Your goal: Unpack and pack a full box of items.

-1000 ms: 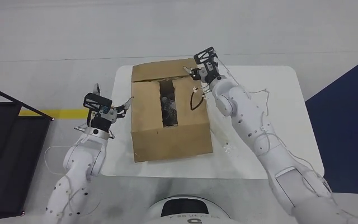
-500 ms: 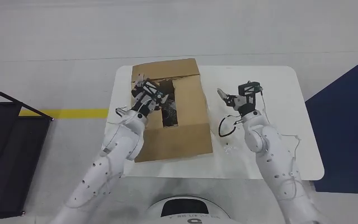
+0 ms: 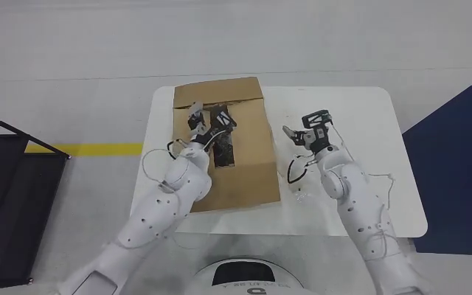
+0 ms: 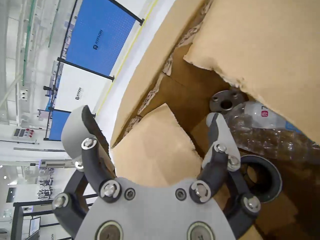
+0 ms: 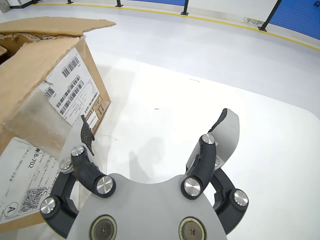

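A: Where is the cardboard box (image 3: 251,173)?
B: On the white table (image 3: 383,118), with bare tabletop to the box's right. Its top flaps are folded over, so only a narrow slot down the middle of the box is uncovered

A: And the left gripper (image 3: 207,127)?
B: Over the left edge of that slot, toward the box's far side. Its fingers are spread wide with nothing between them, and a torn inner flap (image 4: 155,146) lies right under it

A: What's inside the box?
B: A crumpled clear plastic bottle (image 4: 260,131), a grey metal flange (image 4: 226,102) beyond it and a black ring (image 4: 262,178) closer to the gripper. The ragged top flap (image 4: 262,38) overhangs the bottle and hides part of it

A: The right gripper (image 3: 305,134)?
B: Outside the box, just off its right wall and above bare table, with its jaws apart and empty. That wall carries white barcode labels (image 5: 75,86)
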Controlling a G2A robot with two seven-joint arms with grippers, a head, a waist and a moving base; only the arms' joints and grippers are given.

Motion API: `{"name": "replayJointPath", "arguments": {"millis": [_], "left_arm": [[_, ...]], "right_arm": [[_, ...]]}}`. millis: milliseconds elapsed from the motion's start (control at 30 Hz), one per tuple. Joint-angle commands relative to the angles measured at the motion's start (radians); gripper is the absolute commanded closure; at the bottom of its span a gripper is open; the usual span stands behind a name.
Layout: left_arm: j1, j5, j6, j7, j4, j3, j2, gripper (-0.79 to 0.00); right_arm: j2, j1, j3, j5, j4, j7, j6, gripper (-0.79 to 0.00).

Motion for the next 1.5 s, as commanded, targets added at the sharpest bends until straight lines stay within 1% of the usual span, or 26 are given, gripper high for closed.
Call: {"name": "replayJointPath", "arguments": {"millis": [0, 167, 300, 400, 567, 667, 733, 833, 867, 967, 1067, 1100, 1167, 1233, 1333, 1400, 1467], "left_arm": [[-0.009, -0.042, -0.01, -0.012, 0.011, -0.001, -0.007, -0.785], [-0.035, -0.129, -0.049, -0.018, 0.043, 0.004, -0.024, -0.785], [-0.044, -0.186, -0.05, -0.005, 0.054, 0.016, -0.039, -0.785], [-0.038, -0.258, -0.019, 0.068, 0.038, 0.006, -0.047, -0.785], [-0.01, -0.345, 0.022, 0.235, -0.017, -0.027, -0.053, -0.785], [0.005, -0.346, 0.025, 0.316, -0.031, -0.019, -0.057, -0.785], [0.004, -0.34, 0.022, 0.344, -0.03, -0.006, -0.061, -0.785], [-0.008, -0.332, 0.031, 0.345, -0.024, 0.025, -0.072, -0.785], [-0.016, -0.327, 0.034, 0.343, -0.02, 0.039, -0.077, -0.785], [-0.038, -0.32, 0.047, 0.338, -0.003, 0.076, -0.091, -0.785], [-0.064, -0.314, 0.059, 0.335, 0.025, 0.119, -0.109, -0.785], [-0.071, -0.313, 0.066, 0.334, 0.034, 0.131, -0.115, -0.785], [-0.086, -0.311, 0.075, 0.33, 0.054, 0.154, -0.127, -0.785], [-0.103, -0.302, 0.083, 0.32, 0.081, 0.177, -0.139, -0.785], [-0.126, -0.268, 0.096, 0.303, 0.131, 0.208, -0.155, -0.785], [-0.133, -0.232, 0.104, 0.311, 0.17, 0.226, -0.162, -0.785], [-0.132, -0.229, 0.113, 0.325, 0.189, 0.227, -0.167, -0.785]], "right_arm": [[-0.001, 0.007, -0.014, -0.014, 0.001, -0.001, -0.017, -0.785], [-0.004, 0.029, -0.036, -0.029, 0.013, 0.007, -0.048, -0.785], [-0.005, 0.036, -0.046, -0.039, 0.01, 0.011, -0.059, -0.785], [-0.004, 0.033, -0.048, -0.041, 0.004, 0.005, -0.074, -0.785], [-0.002, 0.023, -0.042, -0.035, 0.0, -0.012, -0.113, -0.785], [0.0, 0.016, -0.03, -0.017, 0.004, -0.027, -0.125, -0.785], [0.001, 0.006, -0.02, -0.009, 0.003, -0.039, -0.126, -0.785], [0.006, -0.038, 0.014, 0.01, -0.013, -0.093, -0.118, -0.785], [0.007, -0.057, 0.032, 0.025, -0.017, -0.108, -0.1, -0.785], [0.009, -0.118, 0.082, 0.099, -0.043, -0.178, -0.069, -0.785], [0.007, -0.218, 0.155, 0.211, -0.069, -0.332, -0.016, -0.785], [0.005, -0.252, 0.173, 0.26, -0.082, -0.39, -0.015, -0.785], [0.004, -0.314, 0.206, 0.339, -0.089, -0.505, -0.064, -0.785], [0.0, -0.364, 0.231, 0.393, -0.091, -0.604, -0.071, -0.785], [-0.004, -0.419, 0.24, 0.407, -0.104, -0.705, -0.092, -0.785], [-0.006, -0.439, 0.237, 0.394, -0.116, -0.73, -0.082, -0.785], [-0.008, -0.448, 0.229, 0.368, -0.132, -0.725, -0.07, -0.785]]}}
